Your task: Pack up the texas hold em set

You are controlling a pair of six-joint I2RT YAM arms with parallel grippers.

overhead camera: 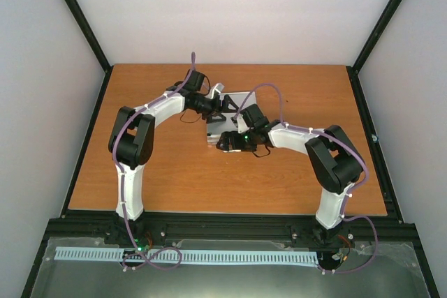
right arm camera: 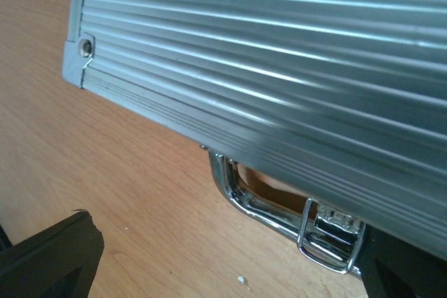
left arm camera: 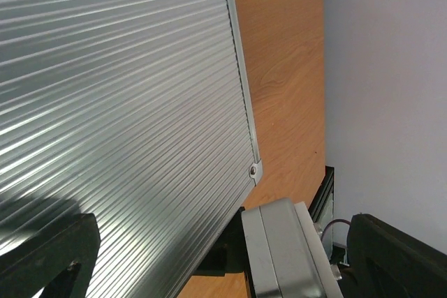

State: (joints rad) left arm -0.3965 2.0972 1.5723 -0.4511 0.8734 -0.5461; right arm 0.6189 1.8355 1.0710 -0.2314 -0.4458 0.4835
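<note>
Standing open above the ribbed silver case [overhead camera: 218, 129], nearer the table's [overhead camera: 174, 172] far edge, the left pincer [left arm camera: 223, 256] and right pincer [right arm camera: 230, 263] grip nothing.

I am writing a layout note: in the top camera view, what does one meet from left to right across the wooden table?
Left arm's black elbow joint → small silver ribbed aluminium case → right arm's black elbow joint.
</note>
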